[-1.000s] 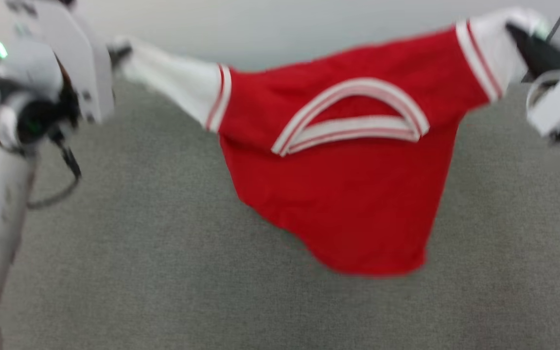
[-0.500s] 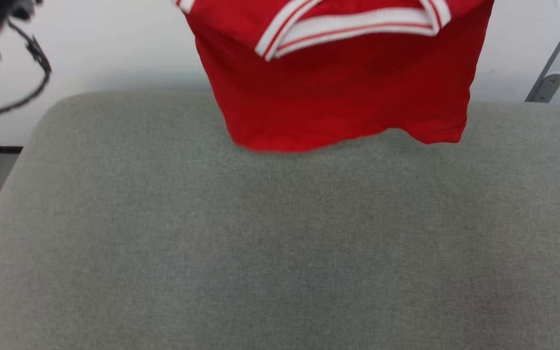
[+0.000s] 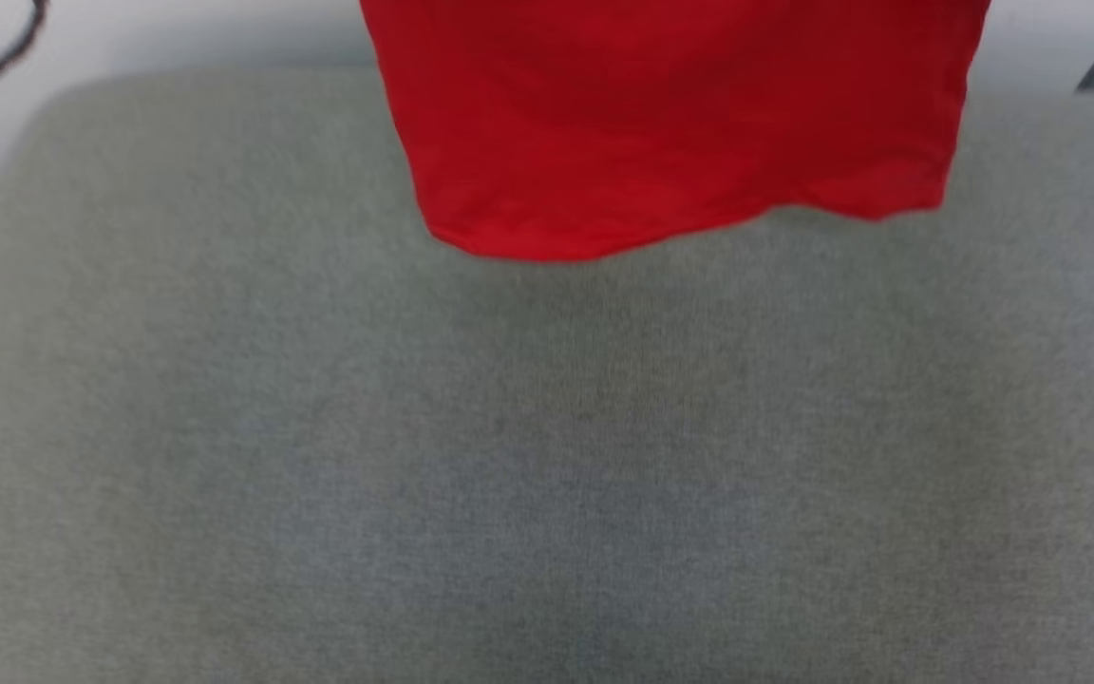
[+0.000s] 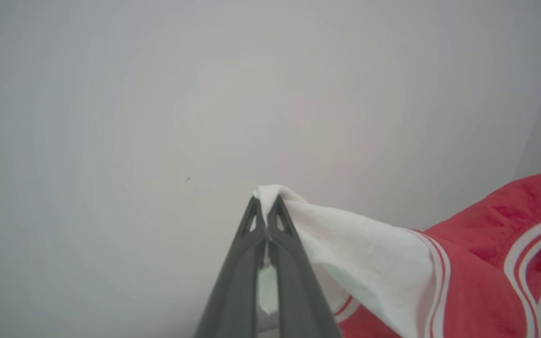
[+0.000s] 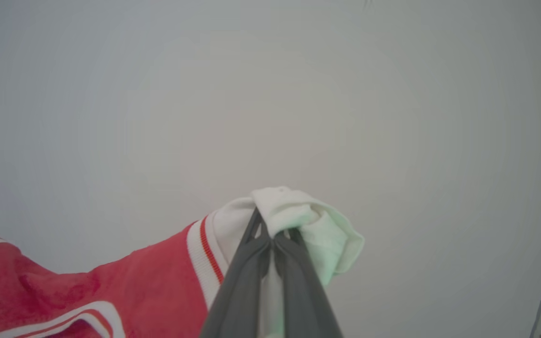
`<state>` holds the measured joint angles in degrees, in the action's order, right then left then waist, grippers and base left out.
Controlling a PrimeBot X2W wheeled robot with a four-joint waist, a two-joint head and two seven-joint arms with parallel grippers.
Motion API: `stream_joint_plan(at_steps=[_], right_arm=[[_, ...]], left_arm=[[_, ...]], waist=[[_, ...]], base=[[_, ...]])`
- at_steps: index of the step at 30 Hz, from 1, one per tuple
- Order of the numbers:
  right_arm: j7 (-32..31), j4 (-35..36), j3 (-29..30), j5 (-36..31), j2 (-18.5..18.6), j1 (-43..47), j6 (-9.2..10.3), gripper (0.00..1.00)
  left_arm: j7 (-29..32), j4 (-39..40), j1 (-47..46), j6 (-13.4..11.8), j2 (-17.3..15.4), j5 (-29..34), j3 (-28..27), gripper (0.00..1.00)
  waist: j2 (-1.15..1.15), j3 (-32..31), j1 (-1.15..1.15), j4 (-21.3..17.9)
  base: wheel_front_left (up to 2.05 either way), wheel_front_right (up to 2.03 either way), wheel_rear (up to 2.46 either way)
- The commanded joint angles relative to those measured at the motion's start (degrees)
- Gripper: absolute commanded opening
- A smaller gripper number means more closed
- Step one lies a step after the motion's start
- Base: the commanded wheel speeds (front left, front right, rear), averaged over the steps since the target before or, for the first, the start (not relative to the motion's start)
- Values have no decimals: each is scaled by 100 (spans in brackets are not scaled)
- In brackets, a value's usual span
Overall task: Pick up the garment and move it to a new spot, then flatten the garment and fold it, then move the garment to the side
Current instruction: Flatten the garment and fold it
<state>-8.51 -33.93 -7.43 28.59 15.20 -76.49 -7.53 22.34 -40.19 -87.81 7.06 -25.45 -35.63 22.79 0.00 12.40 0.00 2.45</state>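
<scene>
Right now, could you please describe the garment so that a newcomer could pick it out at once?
Start at the broad grey upholstered surface. At its far edge hangs the garment, the left gripper and the right gripper each shut on a sleeve. Against grey cloth and pale wall, its bright red body, white sleeves and striped trim stand out.

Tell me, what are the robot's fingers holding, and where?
The jersey. The left fingers pinch the tip of one white sleeve; the right fingers pinch the other sleeve's bunched end.
</scene>
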Motion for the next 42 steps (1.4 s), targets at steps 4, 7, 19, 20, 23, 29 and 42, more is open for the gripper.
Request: stream_joint_plan(at_steps=[4,7,19,20,23,29,42], right_arm=[[544,-336,-156,-224,86,-435,9,0],[1138,-575,-249,-461,154,-720,9,0],[2366,-775,-765,-1755,503,-887,9,0],[2368,-781,-821,-1739,527,-761,10,0],[2370,-947,-1032,-1513,562,-472,10,0],[2054,-1302,-1612,-446,555,400,10,0],[238,222,-2350,1914,1593,2825,9,0]], left_arm=[[-551,-224,-406,20,111,152,20,0],[-1043,-387,-696,19,195,234,-12,0],[-3400,-1068,-1210,-67,488,702,97,0],[-3447,-1140,-1135,-54,502,706,139,0],[-3498,-1354,-853,-2,564,638,249,0],[-3078,-1705,17,43,593,383,523,0],[-989,-451,2885,43,-198,-596,1314,0]], waist=[[0,1029,0,-47],[0,1363,0,-31],[0,1891,0,192],[0,1874,0,205],[0,1753,0,237],[0,1290,0,223],[0,147,0,144]], base=[[0,0,0],[0,0,0],[0,0,0],[0,0,0],[0,0,0],[0,0,0],[0,0,0]])
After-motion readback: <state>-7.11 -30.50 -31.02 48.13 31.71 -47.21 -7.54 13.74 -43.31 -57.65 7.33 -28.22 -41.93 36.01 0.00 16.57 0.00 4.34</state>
